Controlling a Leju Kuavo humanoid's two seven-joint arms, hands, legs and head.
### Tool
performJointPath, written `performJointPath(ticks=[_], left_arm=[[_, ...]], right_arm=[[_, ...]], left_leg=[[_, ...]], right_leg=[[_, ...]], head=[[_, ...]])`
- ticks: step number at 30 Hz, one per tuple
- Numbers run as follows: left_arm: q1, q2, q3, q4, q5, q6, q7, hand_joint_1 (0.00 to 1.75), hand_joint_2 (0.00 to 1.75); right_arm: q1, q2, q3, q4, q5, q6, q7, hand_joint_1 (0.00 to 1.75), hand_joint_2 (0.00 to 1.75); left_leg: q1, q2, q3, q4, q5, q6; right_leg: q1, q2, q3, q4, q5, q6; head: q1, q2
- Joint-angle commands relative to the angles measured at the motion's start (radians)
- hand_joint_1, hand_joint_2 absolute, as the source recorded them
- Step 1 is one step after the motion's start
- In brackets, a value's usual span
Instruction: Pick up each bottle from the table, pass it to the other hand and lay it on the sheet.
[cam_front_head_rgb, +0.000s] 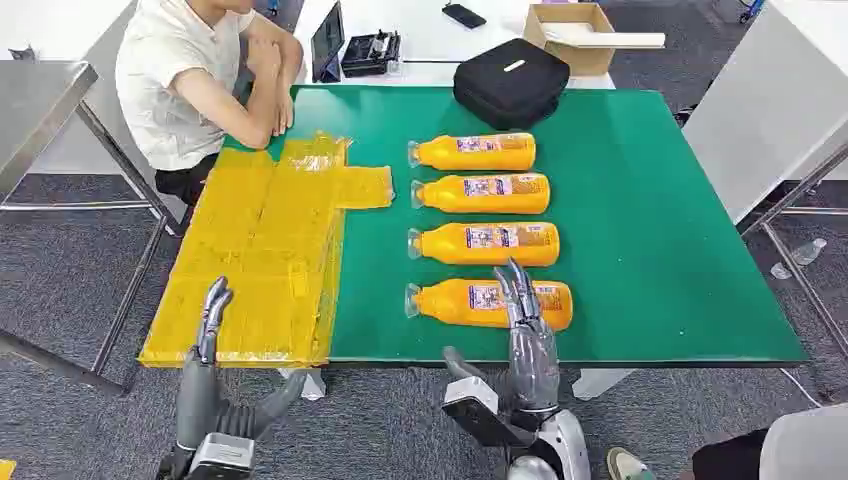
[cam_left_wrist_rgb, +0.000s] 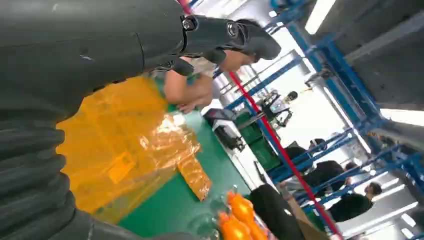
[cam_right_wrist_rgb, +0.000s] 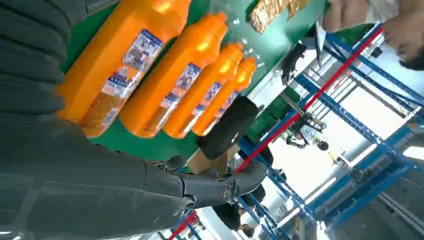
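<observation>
Several orange bottles with clear caps lie side by side on the green table (cam_front_head_rgb: 650, 230). The nearest bottle (cam_front_head_rgb: 490, 303) (cam_right_wrist_rgb: 120, 60) is by the front edge, with three more behind it. A yellow sheet (cam_front_head_rgb: 265, 250) (cam_left_wrist_rgb: 120, 145) covers the table's left part. My right hand (cam_front_head_rgb: 525, 335) is open, fingers stretched out over the nearest bottle, holding nothing. Raised at the sheet's front edge, my left hand (cam_front_head_rgb: 205, 350) is open too, with nothing in it. In the left wrist view two bottle tops (cam_left_wrist_rgb: 240, 215) show beyond the sheet.
A person in a white shirt (cam_front_head_rgb: 190, 80) sits at the far left corner, arms resting on the table beside the sheet. A black bag (cam_front_head_rgb: 510, 80) lies at the far edge behind the bottles. A metal table (cam_front_head_rgb: 40, 100) stands to the left. Someone's shoe (cam_front_head_rgb: 628, 465) is near my right side.
</observation>
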Motion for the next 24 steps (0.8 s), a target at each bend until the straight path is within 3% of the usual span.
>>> performJointPath(ticks=[1, 4, 5, 10, 15, 18, 24], left_arm=[[-0.071, 0.010, -0.093, 0.077, 0.097, -0.042, 0.035, 0.00, 1.75], [-0.084, 0.006, -0.095, 0.089, 0.098, -0.046, 0.038, 0.00, 1.75], [-0.090, 0.007, -0.099, 0.098, 0.095, -0.047, 0.041, 0.00, 1.75], [-0.109, 0.007, -0.119, 0.143, 0.090, -0.046, 0.045, 0.00, 1.75], [-0.122, 0.005, -0.140, 0.174, 0.097, -0.044, 0.040, 0.00, 1.75], [-0.128, 0.003, -0.151, 0.186, 0.103, -0.043, 0.034, 0.00, 1.75], [-0.130, 0.002, -0.152, 0.188, 0.103, -0.042, 0.034, 0.00, 1.75]], right_arm=[[0.023, 0.012, -0.113, 0.041, -0.065, 0.045, -0.035, 0.00, 1.75], [0.008, 0.013, -0.127, 0.037, -0.065, 0.053, -0.052, 0.00, 1.75], [0.002, 0.009, -0.122, 0.037, -0.025, 0.044, -0.040, 0.00, 1.75], [-0.027, -0.037, -0.082, 0.048, 0.143, -0.019, 0.041, 0.00, 1.75], [-0.055, -0.068, -0.095, 0.040, 0.143, -0.009, 0.074, 0.00, 1.75], [-0.074, -0.087, -0.086, 0.077, 0.228, 0.004, 0.139, 0.00, 1.75], [-0.077, -0.089, -0.087, 0.088, 0.228, 0.003, 0.139, 0.00, 1.75]], left_leg=[[0.001, -0.003, 0.005, -0.002, -0.001, -0.001], [0.000, -0.001, 0.003, -0.001, 0.000, -0.001], [0.001, 0.000, 0.007, -0.001, -0.002, -0.003], [0.000, 0.001, 0.003, -0.001, 0.000, -0.001], [0.001, 0.000, 0.005, -0.002, -0.001, -0.001], [0.001, 0.000, 0.004, -0.001, -0.001, -0.001], [0.000, 0.000, 0.003, -0.001, 0.000, -0.001]], right_leg=[[0.001, -0.004, 0.006, -0.002, -0.002, -0.003], [0.000, -0.001, 0.004, -0.001, -0.001, -0.002], [0.002, -0.001, 0.008, -0.002, -0.002, -0.004], [0.001, 0.000, 0.003, -0.001, 0.000, -0.002], [0.001, -0.001, 0.006, -0.003, 0.000, -0.002], [0.001, -0.001, 0.005, -0.002, 0.000, -0.002], [0.000, -0.001, 0.004, -0.002, 0.000, -0.001]], head=[[0.000, 0.000], [0.000, 0.000], [0.000, 0.000], [0.000, 0.000], [0.000, 0.000], [0.000, 0.000], [0.000, 0.000]])
